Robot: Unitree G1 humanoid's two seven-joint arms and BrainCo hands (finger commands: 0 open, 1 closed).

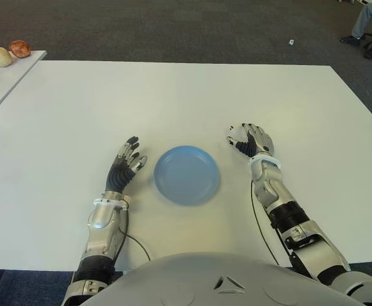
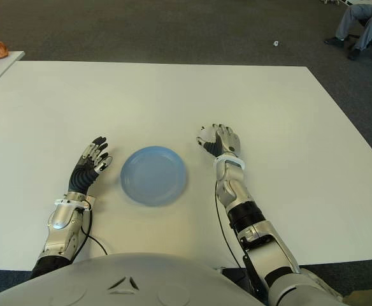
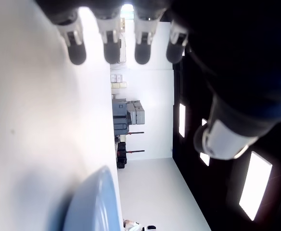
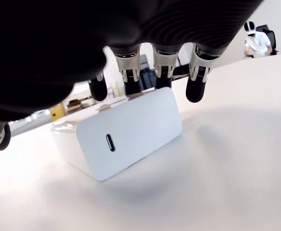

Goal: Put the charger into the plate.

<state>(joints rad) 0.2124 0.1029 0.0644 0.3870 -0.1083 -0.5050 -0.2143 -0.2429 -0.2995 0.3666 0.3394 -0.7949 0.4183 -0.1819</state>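
The white block charger (image 4: 126,134) lies flat on the white table (image 1: 173,95), its port face showing in the right wrist view. In the eye views it peeks out as a white bit (image 1: 236,135) just right of the light blue plate (image 1: 187,174), which has nothing in it. My right hand (image 1: 244,138) is cupped over the charger. Its fingertips (image 4: 162,77) hang just past the charger's far top edge. The thumb stands apart on the other side, so there is no grip. My left hand (image 1: 127,159) shows just left of the plate, fingers straight and spread.
A second white table (image 1: 1,76) at the far left carries a few round food items (image 1: 11,52). A seated person's legs (image 1: 367,25) show at the far right on the dark carpet, where a small white scrap (image 1: 291,43) also lies.
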